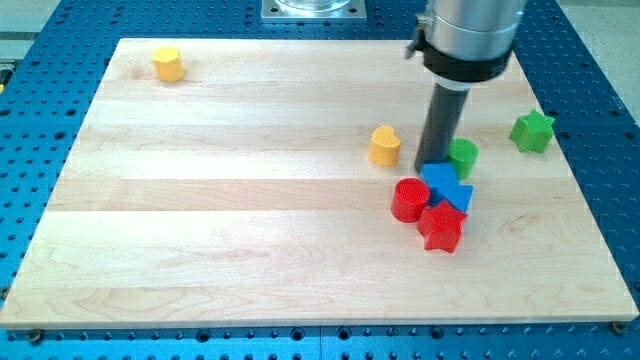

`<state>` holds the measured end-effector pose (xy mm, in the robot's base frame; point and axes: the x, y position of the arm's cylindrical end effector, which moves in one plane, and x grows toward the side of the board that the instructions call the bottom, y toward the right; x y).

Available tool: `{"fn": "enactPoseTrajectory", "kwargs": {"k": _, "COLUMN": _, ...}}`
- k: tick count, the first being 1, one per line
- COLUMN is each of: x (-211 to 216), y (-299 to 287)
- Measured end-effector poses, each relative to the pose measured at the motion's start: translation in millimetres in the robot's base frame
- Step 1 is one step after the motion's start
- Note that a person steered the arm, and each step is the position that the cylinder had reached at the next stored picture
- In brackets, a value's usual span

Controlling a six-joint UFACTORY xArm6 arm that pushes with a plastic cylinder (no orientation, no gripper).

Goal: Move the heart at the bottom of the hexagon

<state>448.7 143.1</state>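
While the arm hangs straight down from the view's top right, its dark rod stands upright and my tip (433, 162) rests at the top edge of a blue block (441, 180), just left of a green cylinder (463, 157). No gripper is fitted, so nothing is held. A yellow heart (384, 146) sits near my tip's left. A yellow hexagon (168, 64) lies far off at the counter (200, 250)'s top left.
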Motion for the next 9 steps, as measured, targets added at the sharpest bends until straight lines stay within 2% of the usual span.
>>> {"fn": "enactPoseTrajectory", "kwargs": {"k": 2, "x": -5.9, "y": 55.6}}
{"fn": "enactPoseTrajectory", "kwargs": {"k": 5, "x": -11.7, "y": 47.7}}
{"fn": "enactPoseTrajectory", "kwargs": {"k": 6, "x": -0.1, "y": 14.3}}
{"fn": "enactPoseTrajectory", "kwargs": {"k": 9, "x": -6.8, "y": -141.7}}
